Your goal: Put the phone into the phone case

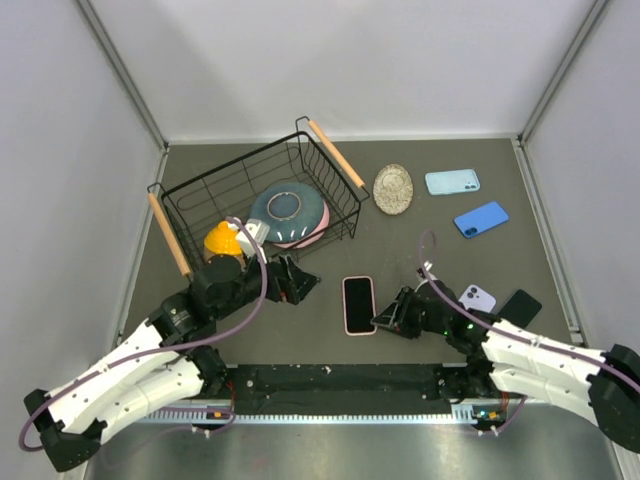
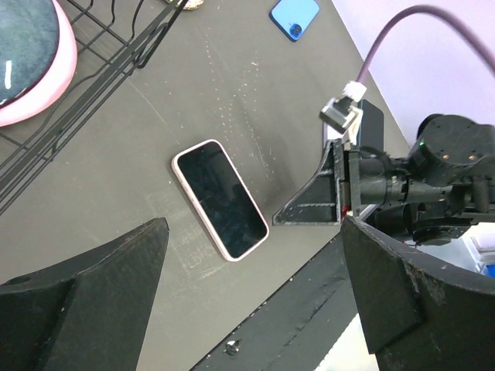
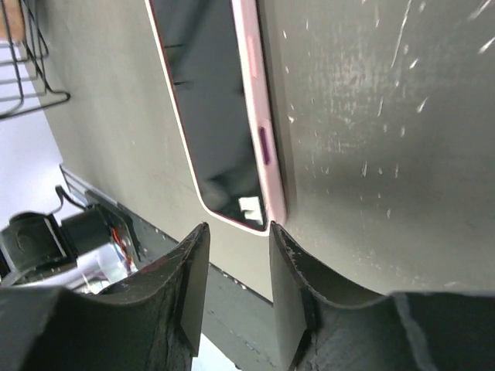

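Flat on the dark bench (image 1: 400, 255), screen up, near the front middle: the phone (image 1: 359, 305), wrapped along its edge by a pink case (image 3: 249, 62) (one side button dark purple in the right wrist view). Not gripped by anything.

Just beside the phone's lower right edge, low over the bench: the right end effector (image 1: 385, 320), aimed at the phone. From its own camera, fingers (image 3: 193, 286) parted by a narrow gap, nothing between them, the phone's rounded corner right in front of the tips. Touching or barely apart: impossible to tell.

To the phone's left, near the front of the wire basket (image 1: 190, 210): the left end effector (image 1: 303, 280), spread wide and pinching nothing. In the left wrist view, its dark fingers (image 2: 100, 294) at the bottom corners, the phone beyond and between them, apart from both.

Inside the basket: a blue-grey bowl (image 1: 288, 208) on something pink, plus a yellow object (image 1: 222, 240). Farther back on the right: a round pale disc (image 1: 393, 188), a light blue case or phone (image 1: 452, 181) and a deeper blue one (image 1: 481, 219). Close by the right arm: a lilac phone (image 1: 478, 297) and a black slab (image 1: 520, 305), both flat on the bench.
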Controlling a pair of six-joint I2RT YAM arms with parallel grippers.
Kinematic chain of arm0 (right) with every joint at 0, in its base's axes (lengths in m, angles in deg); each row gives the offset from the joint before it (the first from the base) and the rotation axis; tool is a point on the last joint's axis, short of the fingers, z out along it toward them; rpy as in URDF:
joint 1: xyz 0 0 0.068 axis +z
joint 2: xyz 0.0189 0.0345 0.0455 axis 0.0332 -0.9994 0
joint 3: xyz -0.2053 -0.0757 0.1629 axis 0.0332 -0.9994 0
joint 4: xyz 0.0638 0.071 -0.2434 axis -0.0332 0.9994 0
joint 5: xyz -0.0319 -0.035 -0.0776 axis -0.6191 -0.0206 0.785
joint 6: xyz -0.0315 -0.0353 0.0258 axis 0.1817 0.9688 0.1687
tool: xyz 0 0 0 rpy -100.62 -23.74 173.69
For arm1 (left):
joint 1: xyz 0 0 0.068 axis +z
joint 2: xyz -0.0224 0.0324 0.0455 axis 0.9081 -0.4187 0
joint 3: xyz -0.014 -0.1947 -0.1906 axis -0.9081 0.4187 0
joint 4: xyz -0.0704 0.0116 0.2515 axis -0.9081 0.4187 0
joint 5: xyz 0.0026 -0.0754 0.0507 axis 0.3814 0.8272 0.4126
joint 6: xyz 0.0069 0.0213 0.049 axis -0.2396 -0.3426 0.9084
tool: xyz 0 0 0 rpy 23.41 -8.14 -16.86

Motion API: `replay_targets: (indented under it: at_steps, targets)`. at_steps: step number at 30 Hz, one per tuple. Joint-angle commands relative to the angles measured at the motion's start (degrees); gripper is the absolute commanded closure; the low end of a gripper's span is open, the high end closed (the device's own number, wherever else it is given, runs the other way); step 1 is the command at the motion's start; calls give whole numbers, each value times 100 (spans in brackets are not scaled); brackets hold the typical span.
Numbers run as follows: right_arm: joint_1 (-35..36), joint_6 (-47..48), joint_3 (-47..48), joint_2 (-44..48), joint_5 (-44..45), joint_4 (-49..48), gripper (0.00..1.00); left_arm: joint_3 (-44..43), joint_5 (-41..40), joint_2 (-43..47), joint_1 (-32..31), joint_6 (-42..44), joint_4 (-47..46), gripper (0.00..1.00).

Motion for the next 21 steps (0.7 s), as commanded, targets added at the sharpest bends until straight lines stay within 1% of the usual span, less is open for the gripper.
replay_targets:
  at_steps: [1, 2, 4, 5, 6, 7, 8, 9, 10, 11, 12, 13, 14, 15, 16, 17, 19, 20, 21]
  targets:
    - [48, -268, 599, 610, 1008, 1034, 61, -259, -256, 188, 4, 412, 149, 1]
    - [40, -251, 669, 708, 1402, 1236, 58, -233, -257, 266, 4, 465, 167, 1]
    - [-117, 12, 993, 788, 1695, 1369, 56, -189, -187, 337, 4, 649, 176, 1]
    - [-241, 379, 1152, 736, 1870, 1431, 55, -163, -125, 407, 4, 720, 184, 1]
    - [-372, 530, 1336, 639, 1924, 1675, 53, -128, -81, 434, 4, 859, 193, 1]
    - [-713, 697, 1704, 386, 1942, 1738, 53, -119, 15, 478, 4, 939, 219, 1]
    - [-873, 1151, 1890, 209, 1881, 1774, 51, -110, 42, 504, 4, 1018, 237, 1]
    - [-1014, 1399, 2275, 42, 1872, 1861, 51, -84, 51, 530, 4, 1150, 272, 1]
    - [-1320, 1611, 2496, -142, 1906, 1984, 50, -66, 42, 600, 4, 1220, 333, 1]
    - [-1471, 1978, 2716, -579, 1994, 2116, 49, -40, -27, 645, 4, 1291, 360, 1]
    - [-1629, 2165, 3144, -783, 2030, 2317, 48, 13, -72, 688, 4, 1379, 378, 1]
    - [-1926, 2375, 3357, -1038, 2047, 2397, 48, -4, -98, 767, 4, 1388, 369, 1]
    - [-2077, 2786, 3577, -1484, 2117, 2511, 48, -13, -11, 812, 4, 1388, 343, 1]
    - [-2192, 2869, 4067, -1732, 2292, 2747, 48, 39, -2, 864, 4, 1432, 273, 1]
    - [-2315, 2930, 4254, -1926, 2633, 3037, 47, 57, -37, 952, 4, 1450, 255, 1]
    - [-2594, 3105, 4404, -2241, 2697, 3048, 46, 57, -159, 987, 4, 1450, 272, 1]
    - [-2912, 3151, 4765, -2533, 2829, 3031, 42, 22, -239, 1058, -5, 1450, 351, 1]
    - [-3210, 3186, 4914, -2735, 2838, 2996, 38, 22, -248, 1093, 4, 1476, 377, 1]
    - [-3360, 3221, 5228, -3111, 2830, 2944, 37, 31, -248, 1119, 4, 1502, 378, 1]
